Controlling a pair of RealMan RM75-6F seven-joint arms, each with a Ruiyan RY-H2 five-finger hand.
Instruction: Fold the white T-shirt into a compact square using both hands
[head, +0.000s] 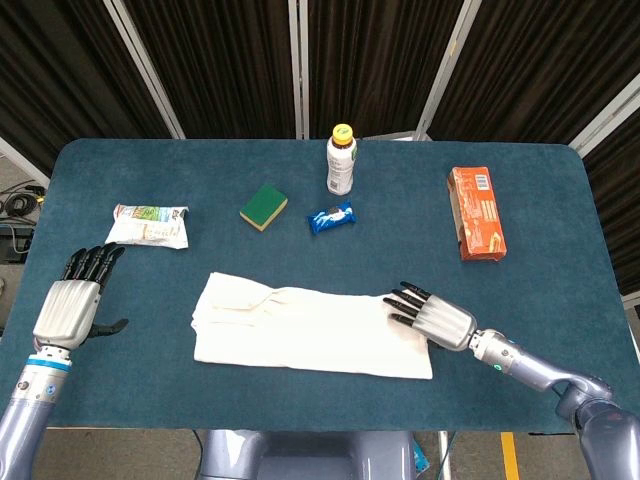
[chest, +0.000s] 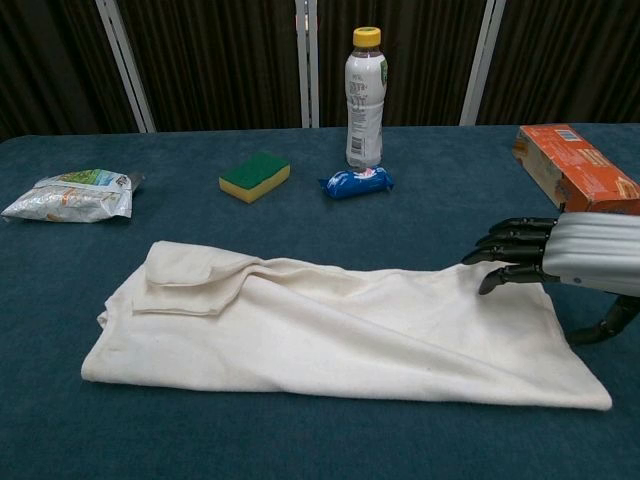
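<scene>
1. Dark ribbed curtains back a blue felt tabletop (head: 560, 300) that carries everything in reach.
2. The white T-shirt (head: 310, 335) lies near the front edge, already folded into a long band running left to right, with a smaller flap doubled over at its left end.
3. The right hand (head: 432, 316) hovers over the band's right end, fingers spread and pointing left, holding nothing; the chest view shows its fingertips (chest: 490, 262) just above the cloth, probably placed to take that end for the next fold.
4. The left hand (head: 72, 298) waits well apart from the shirt at the left edge, fingers extended and empty, likely clear until both hands are needed.
5. Along the far side stand a bottle (head: 342, 160), green sponge (head: 264, 206), blue packet (head: 330, 218), orange box (head: 476, 213) and snack bag (head: 149, 225), all out of the folding area.
</scene>
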